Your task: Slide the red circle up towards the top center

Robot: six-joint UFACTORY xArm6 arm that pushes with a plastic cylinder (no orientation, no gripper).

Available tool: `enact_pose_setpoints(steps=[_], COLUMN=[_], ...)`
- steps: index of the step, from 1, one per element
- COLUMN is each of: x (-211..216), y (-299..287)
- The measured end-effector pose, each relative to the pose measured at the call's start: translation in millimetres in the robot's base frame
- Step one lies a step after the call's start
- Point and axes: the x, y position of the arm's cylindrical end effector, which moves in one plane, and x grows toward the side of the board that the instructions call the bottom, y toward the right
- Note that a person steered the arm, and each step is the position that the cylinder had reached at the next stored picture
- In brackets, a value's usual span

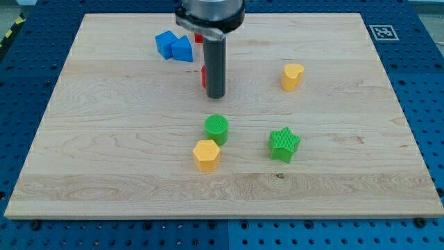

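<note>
The arm carries no claw. It ends in a dark rod, so there is nothing to open or close. My tip rests on the board, slightly left of centre and in the far half.

**Task object.** The red circle is almost entirely hidden behind the rod. Only a thin red sliver shows at the rod's left side, just above my tip. Its round shape cannot be confirmed. Whether my tip touches it cannot be told. A second red patch shows under the arm housing, further away. Whether it is another block or part of the same one cannot be told.

**Placement.** My tip sits on the near side of the red circle. Judged from the task, this is the correct side for a push toward the far centre edge.

**Open room.** 
- Far left: two blue blocks lie together, near the push line. A leftward drift could strike them.
- Right: the yellow heart is well apart.
- Near side: the green cylinder, yellow hexagon and green star lie behind my tip, out of the path.
- About a third of the board's depth remains between the red circle and the far edge.
</note>
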Motion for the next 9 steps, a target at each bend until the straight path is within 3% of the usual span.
enact_pose_setpoints(steps=[4, 7, 9], x=[-70, -70, -99], y=[0, -33, -41])
